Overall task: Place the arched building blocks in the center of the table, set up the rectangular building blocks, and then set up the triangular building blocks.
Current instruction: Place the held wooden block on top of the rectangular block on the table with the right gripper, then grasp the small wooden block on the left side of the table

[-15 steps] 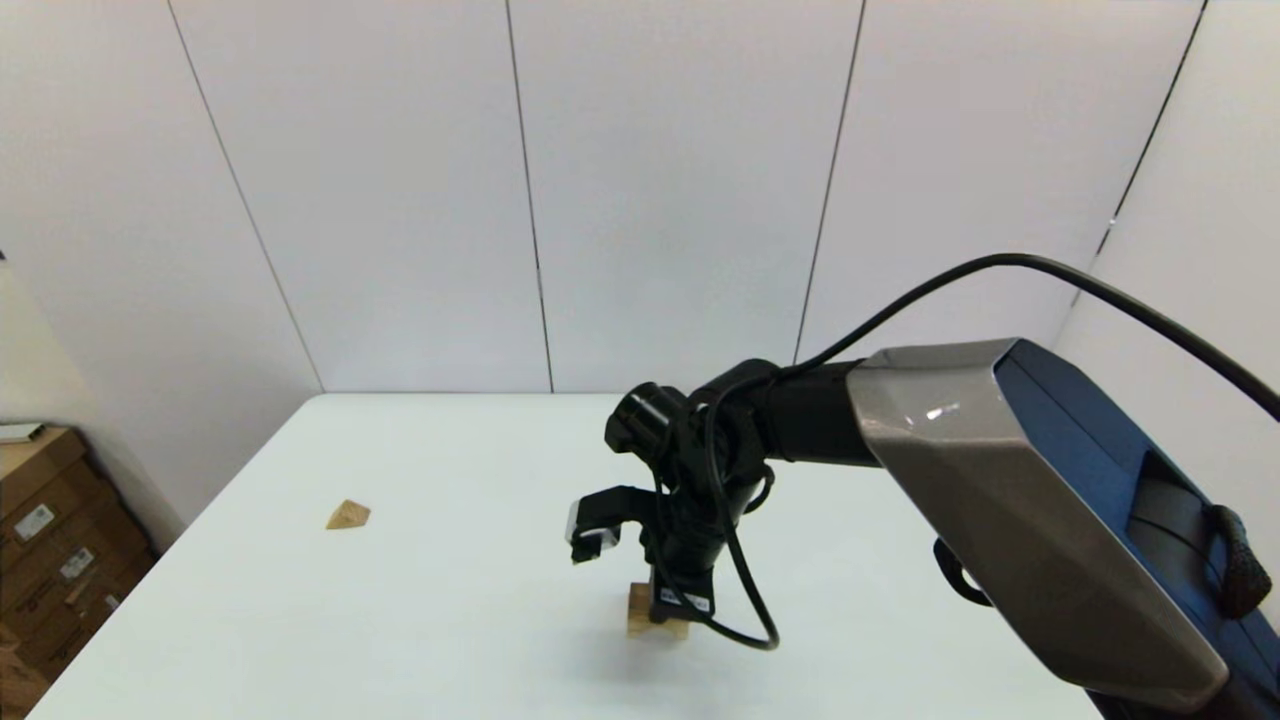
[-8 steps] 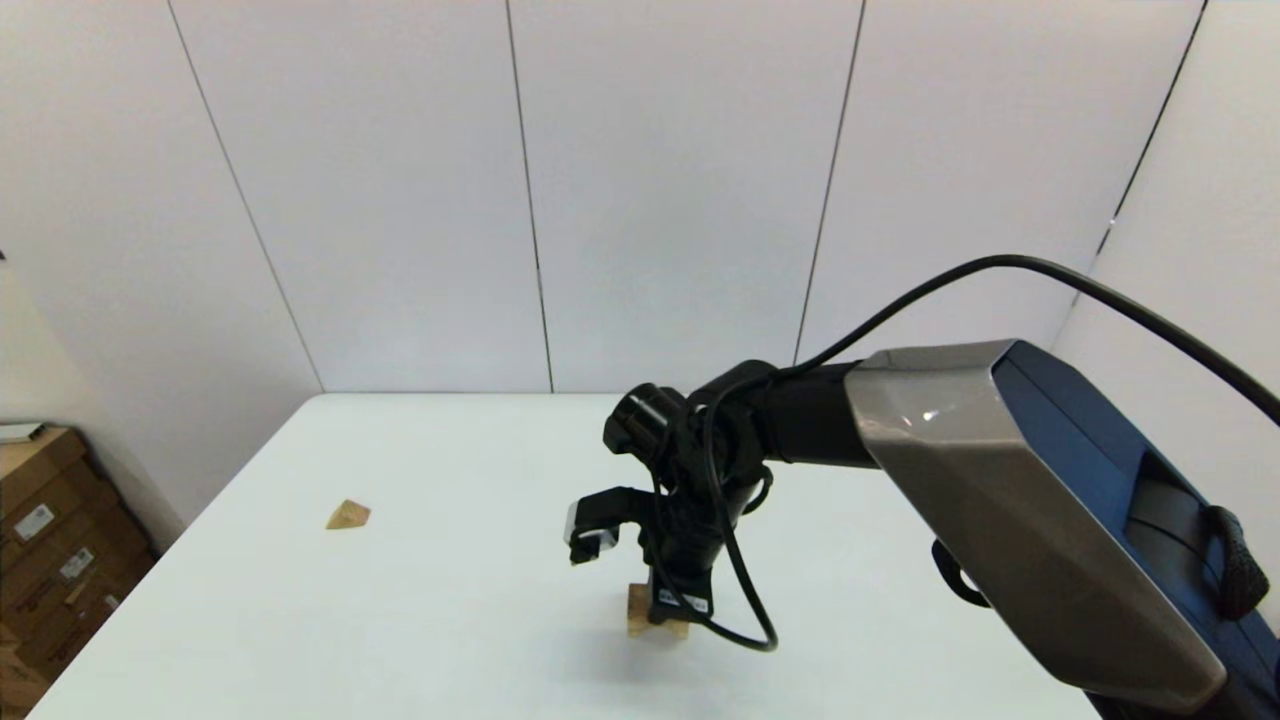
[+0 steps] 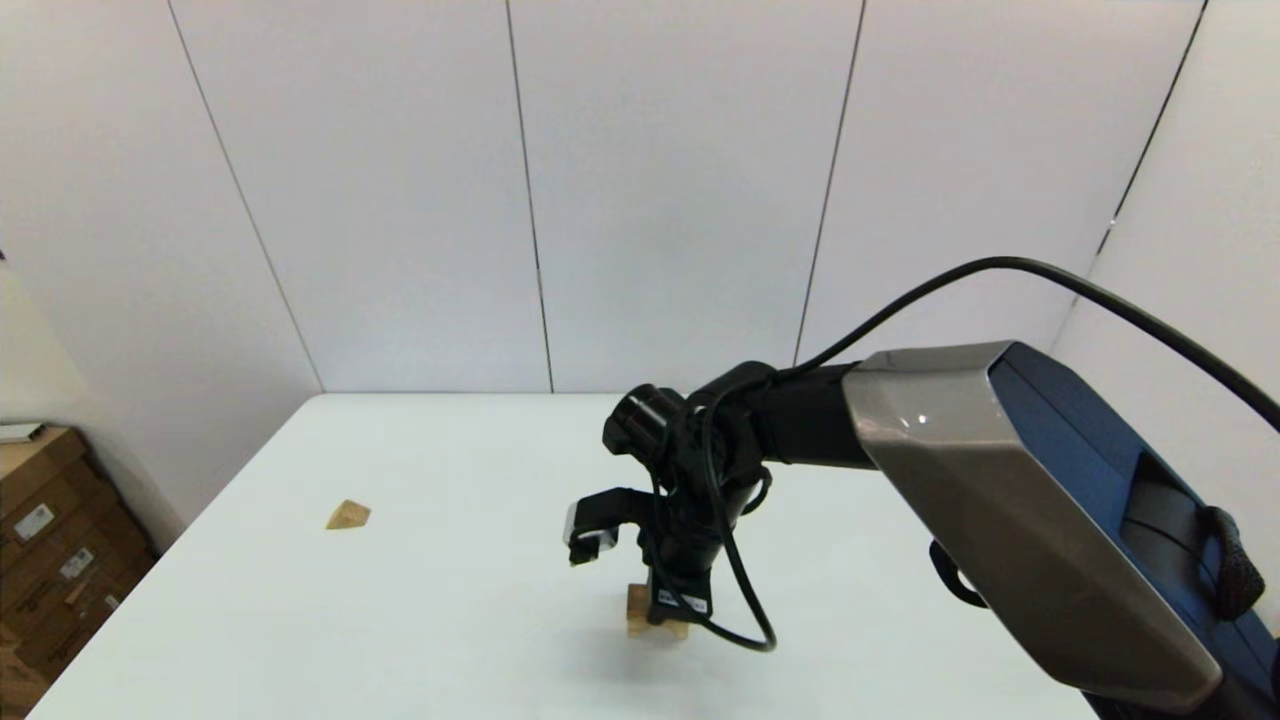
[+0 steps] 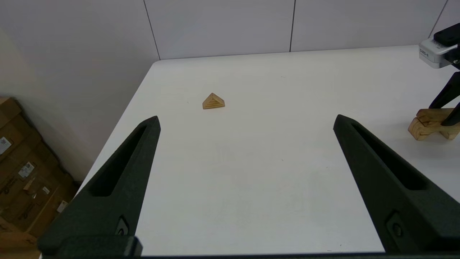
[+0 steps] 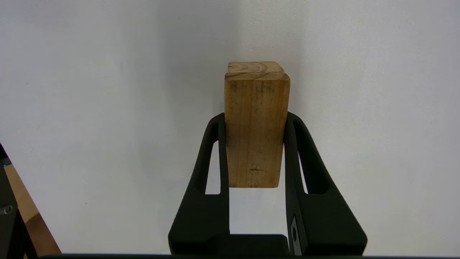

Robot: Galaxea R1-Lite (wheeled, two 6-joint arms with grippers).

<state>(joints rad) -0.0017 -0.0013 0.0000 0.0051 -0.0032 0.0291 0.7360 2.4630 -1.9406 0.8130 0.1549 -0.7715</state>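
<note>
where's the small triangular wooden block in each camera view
Head view: the small light-wood triangular block lies on the white table at picture left, far from the right claw.
Left wrist view: the block lies ahead, beyond the open left claw.
Right wrist view: not in it.
Shared landmark: the right claw clamped on a chunky light-wood block, low on the table, shows in all three views.

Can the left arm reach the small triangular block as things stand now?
Probably yes. The left gripper is open and faces the triangular block across bare table; nothing lies between. The right gripper is busy elsewhere.
</note>
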